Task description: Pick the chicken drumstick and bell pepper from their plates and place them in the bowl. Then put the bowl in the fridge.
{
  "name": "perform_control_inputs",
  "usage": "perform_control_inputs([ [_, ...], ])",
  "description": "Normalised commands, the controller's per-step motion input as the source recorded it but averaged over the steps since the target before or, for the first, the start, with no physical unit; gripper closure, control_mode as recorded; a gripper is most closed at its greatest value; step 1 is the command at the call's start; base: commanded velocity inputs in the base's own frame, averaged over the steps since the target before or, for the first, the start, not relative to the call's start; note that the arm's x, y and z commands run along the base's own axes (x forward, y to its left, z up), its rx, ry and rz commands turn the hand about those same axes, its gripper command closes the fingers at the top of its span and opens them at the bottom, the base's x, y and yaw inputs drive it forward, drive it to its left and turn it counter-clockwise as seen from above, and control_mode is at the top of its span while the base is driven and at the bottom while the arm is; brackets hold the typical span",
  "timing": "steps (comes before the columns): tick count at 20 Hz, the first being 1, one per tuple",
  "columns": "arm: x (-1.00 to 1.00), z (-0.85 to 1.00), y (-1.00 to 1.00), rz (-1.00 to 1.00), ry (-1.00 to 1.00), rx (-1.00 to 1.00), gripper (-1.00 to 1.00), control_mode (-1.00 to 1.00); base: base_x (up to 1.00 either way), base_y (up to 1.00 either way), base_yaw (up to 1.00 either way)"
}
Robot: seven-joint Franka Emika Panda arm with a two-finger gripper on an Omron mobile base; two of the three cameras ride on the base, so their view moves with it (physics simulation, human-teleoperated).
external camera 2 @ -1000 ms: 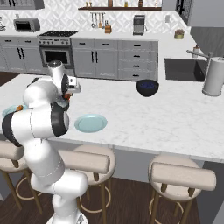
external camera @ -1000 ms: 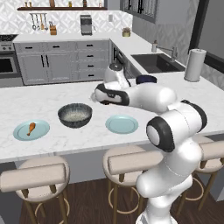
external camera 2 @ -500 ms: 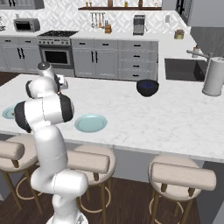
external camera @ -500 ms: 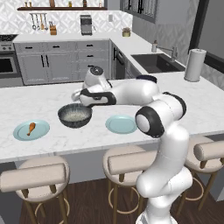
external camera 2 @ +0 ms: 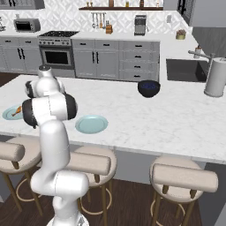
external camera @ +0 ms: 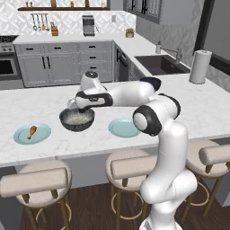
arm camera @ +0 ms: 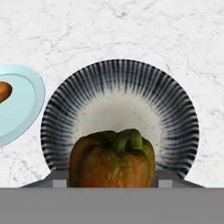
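Clamped between the fingers of the gripper [arm camera: 113, 186], the bell pepper [arm camera: 112, 158] hangs directly above the bowl [arm camera: 175, 113]. Judged from here, letting go near the pale middle, low down, would stop it bouncing out. The chicken drumstick [external camera: 32, 131] waits on the left plate [external camera: 22, 137].

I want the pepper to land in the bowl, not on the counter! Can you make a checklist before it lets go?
1. Bell pepper held between the jaws: ok.
2. Bowl right below the pepper in the hand view: ok.
3. Bowl inside free of other food: ok.
4. Pepper low enough for a gentle drop: cannot tell.
5. Chicken drumstick in the bowl: not ok, it lies on its plate.
6. Other plate with nothing on it: ok.
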Motion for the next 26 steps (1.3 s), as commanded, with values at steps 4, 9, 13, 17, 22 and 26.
perform_control_inputs([
  [4,0.08,-0.47,0.0,0.0,0.16,0.0,1.0,-1.0,0.0,0.0,0.0],
  [9,0.2,-0.3,0.0,0.0,0.14,0.0,1.0,-1.0,0.0,0.0,0.0],
  [13,0.2,-0.22,0.01,0.0,0.14,-0.01,1.0,-1.0,0.0,0.0,0.0],
  [17,0.15,-0.15,0.15,0.0,0.1,-0.03,1.0,-1.0,0.0,0.0,0.0],
  [22,0.05,-0.22,0.14,0.0,0.1,-0.05,-1.0,-1.0,0.0,0.0,0.0],
  [26,0.06,-0.26,0.02,0.0,0.08,-0.04,-1.0,-1.0,0.0,0.0,0.0],
])
